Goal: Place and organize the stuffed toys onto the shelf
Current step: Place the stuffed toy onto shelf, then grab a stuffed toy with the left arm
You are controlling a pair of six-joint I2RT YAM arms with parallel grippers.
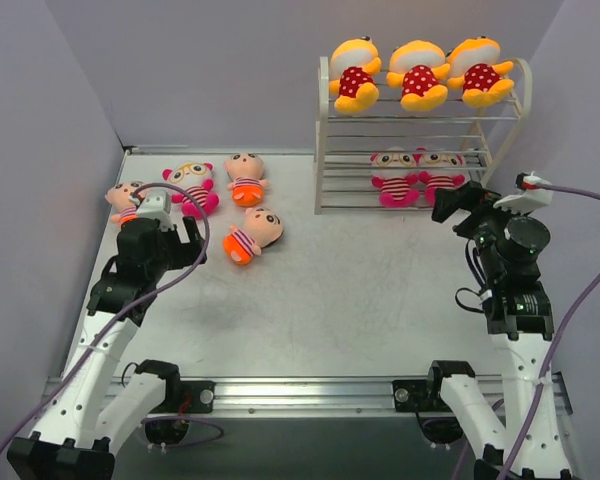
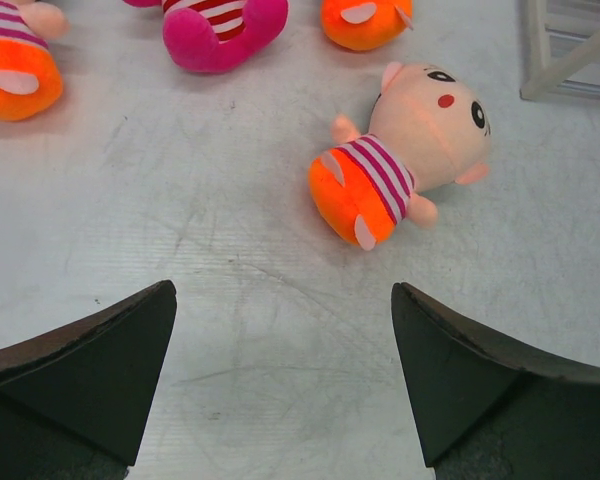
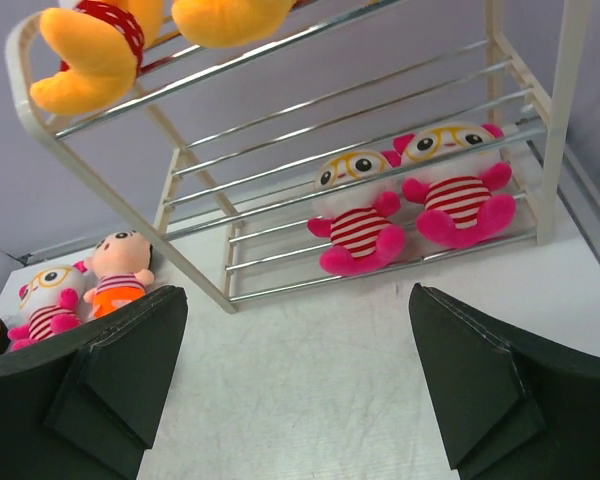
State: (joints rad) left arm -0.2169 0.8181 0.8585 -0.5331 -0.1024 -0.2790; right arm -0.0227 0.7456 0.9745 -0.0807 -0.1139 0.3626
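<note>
Your left end effector (image 2: 282,290) hangs released over the bench (image 2: 230,390), its two fingers wide apart and nothing between them. Just ahead of it the lying peach-faced doll (image 2: 405,150) rests on its side, with its orange bottom toward the fingers and a pink-and-white striped shirt. Farther back on the bench sit a second peach-faced doll (image 1: 245,178) and, beside it, a pink-striped doll with yellow glasses (image 1: 192,187). A third peach-faced doll (image 1: 126,198) is at the far left, partly hidden behind the left arm.

Your right end effector (image 3: 298,290) is released too and holds nothing; it faces the white wire shelf (image 1: 322,150). On the top tier you see three yellow-orange dolls (image 1: 418,75) with red polka-dot bodies, in one row. On the lowest tier two glasses dolls (image 3: 360,210) sit side by side, touching.
</note>
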